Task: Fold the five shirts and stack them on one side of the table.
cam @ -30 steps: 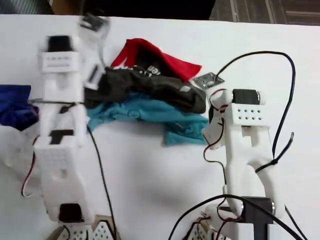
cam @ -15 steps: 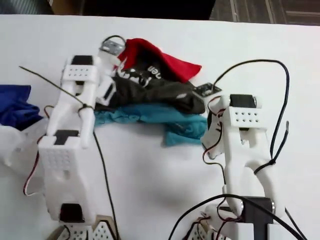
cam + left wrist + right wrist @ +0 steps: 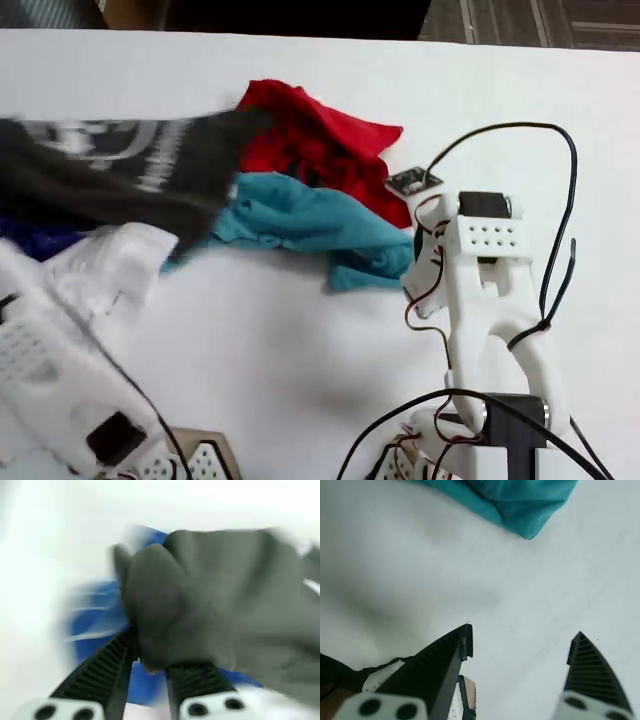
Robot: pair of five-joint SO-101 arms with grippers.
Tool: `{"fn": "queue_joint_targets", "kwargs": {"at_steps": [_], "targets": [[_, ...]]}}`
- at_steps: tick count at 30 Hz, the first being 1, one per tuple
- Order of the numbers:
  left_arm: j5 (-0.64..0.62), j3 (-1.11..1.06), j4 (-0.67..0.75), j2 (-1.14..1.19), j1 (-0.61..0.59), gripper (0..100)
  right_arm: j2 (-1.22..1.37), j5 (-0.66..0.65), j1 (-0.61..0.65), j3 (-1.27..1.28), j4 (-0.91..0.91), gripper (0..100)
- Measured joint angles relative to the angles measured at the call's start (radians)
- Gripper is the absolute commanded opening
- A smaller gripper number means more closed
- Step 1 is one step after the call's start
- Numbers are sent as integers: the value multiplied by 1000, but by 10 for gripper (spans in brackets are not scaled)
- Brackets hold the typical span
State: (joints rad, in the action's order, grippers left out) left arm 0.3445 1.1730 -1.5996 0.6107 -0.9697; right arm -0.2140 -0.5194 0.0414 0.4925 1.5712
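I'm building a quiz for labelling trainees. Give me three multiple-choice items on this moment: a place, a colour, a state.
1. Where does the teal shirt lie? A) against the red shirt, nearer the arms B) on the floor C) in a gripper
2. What colour is the shirt in the left gripper? A) red B) black C) teal
3. How is the right gripper? A) shut on a shirt B) shut on nothing C) open above the table
Answers: 1 A, the high view shows them touching. 2 B, the black shirt is pinched in it. 3 C, its jaws stand apart over bare table.
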Motion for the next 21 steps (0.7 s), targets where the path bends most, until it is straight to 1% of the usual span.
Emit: {"fn": "queue_joint_targets", "kwargs": {"at_steps": [2,4,6,8,12,15,17,21], "targets": [[0,150,-2,0,-98,26,0,0,0,0,-21,313],[0,270,-3,0,-166,26,0,0,0,0,-38,313],[0,351,-12,-2,-201,26,0,0,0,0,-51,313],[0,387,-32,-2,-212,27,0,0,0,0,-58,313],[8,393,-106,-2,-196,28,0,0,0,0,-64,313],[80,371,-147,2,-144,46,0,0,0,0,-64,313],[129,338,-157,20,-103,104,0,0,0,0,-64,314],[236,253,-166,38,-38,276,0,0,0,0,-64,314]]}}
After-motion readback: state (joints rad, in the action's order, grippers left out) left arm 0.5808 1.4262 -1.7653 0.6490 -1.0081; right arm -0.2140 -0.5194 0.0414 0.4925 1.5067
